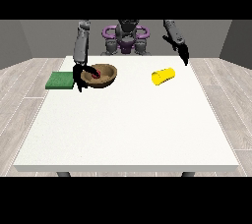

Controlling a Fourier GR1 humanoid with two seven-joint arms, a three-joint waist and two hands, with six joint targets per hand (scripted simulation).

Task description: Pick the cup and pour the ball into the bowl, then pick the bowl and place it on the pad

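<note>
Cup (163, 76) lies toppled, long axis across table (123, 129).

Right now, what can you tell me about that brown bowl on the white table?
The brown, wood-looking round bowl sits near the far left of the white table, tilted slightly so its open mouth shows. A small red ball lies inside it. The black hand at the view's left reaches down at the bowl's left rim, a finger or thumb over the edge; how it holds cannot be told. A flat green pad lies just left, beyond the hand, apart from the bowl.
</note>
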